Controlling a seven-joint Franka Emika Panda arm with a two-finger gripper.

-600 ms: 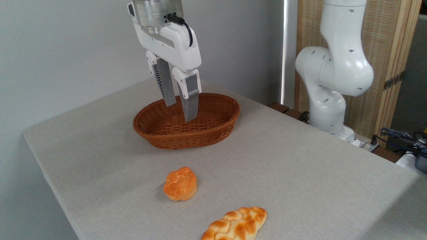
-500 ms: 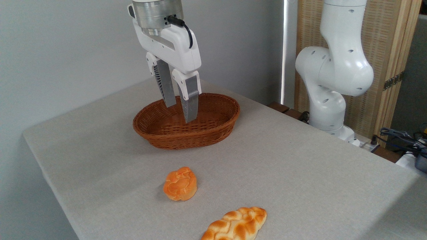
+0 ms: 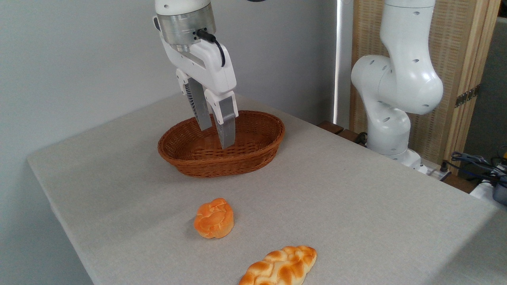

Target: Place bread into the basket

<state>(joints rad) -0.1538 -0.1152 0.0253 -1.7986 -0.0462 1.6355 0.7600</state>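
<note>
Your gripper [image 3: 216, 136] hangs empty over the basket [image 3: 222, 143], its two fingers wide apart and touching nothing. From it, the bread [image 3: 214, 218] lies well apart toward the camera, on the table [image 3: 356, 206]; roundish, it has no clear long axis. Beyond sits the braided loaf [image 3: 279, 266].

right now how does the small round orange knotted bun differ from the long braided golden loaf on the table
The small round orange knotted bun is compact and nearly circular; the long braided golden loaf is stretched out and clearly longer. The bun is a deeper orange, the loaf paler gold with lighter creases. The bun lies nearer the brown woven wicker basket; the loaf lies at the front edge. Both rest untouched on the table.
</note>
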